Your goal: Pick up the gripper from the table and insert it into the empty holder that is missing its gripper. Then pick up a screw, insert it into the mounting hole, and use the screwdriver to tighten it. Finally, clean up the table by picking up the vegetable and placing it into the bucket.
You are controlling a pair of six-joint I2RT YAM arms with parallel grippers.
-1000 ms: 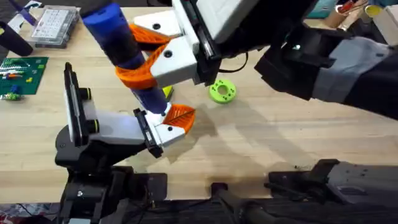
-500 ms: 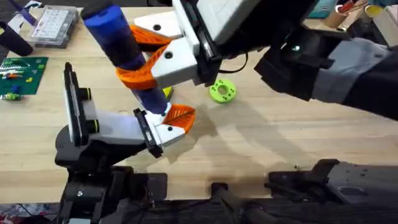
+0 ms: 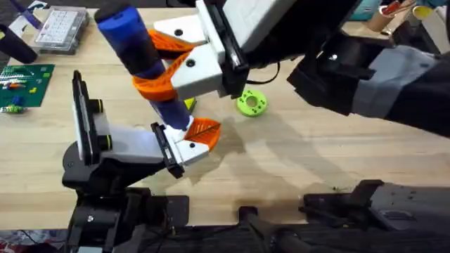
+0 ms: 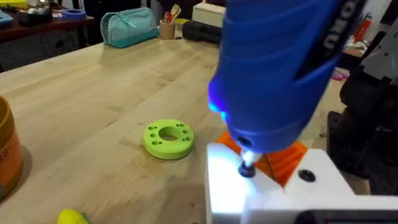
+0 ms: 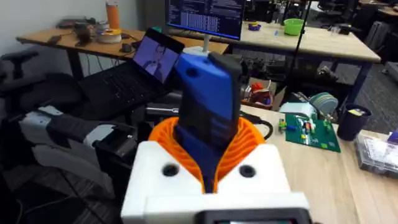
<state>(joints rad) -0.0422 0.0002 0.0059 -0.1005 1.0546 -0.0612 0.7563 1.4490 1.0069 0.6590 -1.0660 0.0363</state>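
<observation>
Okay, biggest first: the wooden table (image 3: 316,161), and my right arm reaching across it from the right side toward the left. My right gripper (image 3: 163,65) is clamped on the screwdriver (image 3: 137,53), orange pads wrapped around the blue barrel, tool tilted with its top toward the far left. In the left wrist view the screwdriver's (image 4: 280,68) metal tip sits on a small screw head in the white block (image 4: 273,193), a blue glow just beside it. The holder (image 3: 112,151) stands at the near left, black upright plate on its left, white boxy arm pointing right. The gripper (image 3: 200,133), orange ribbed finger, sits at the holder's end plate, right under the screwdriver tip. Left gripper: holding nothing. Lime-green ring (image 3: 251,102) lies just right of the screwdriver. The vegetable (image 3: 190,104) peeks out yellow behind the barrel. The bucket (image 4: 7,155) shows its orange wall at the left wrist view's edge, near the vegetable (image 4: 73,217).
</observation>
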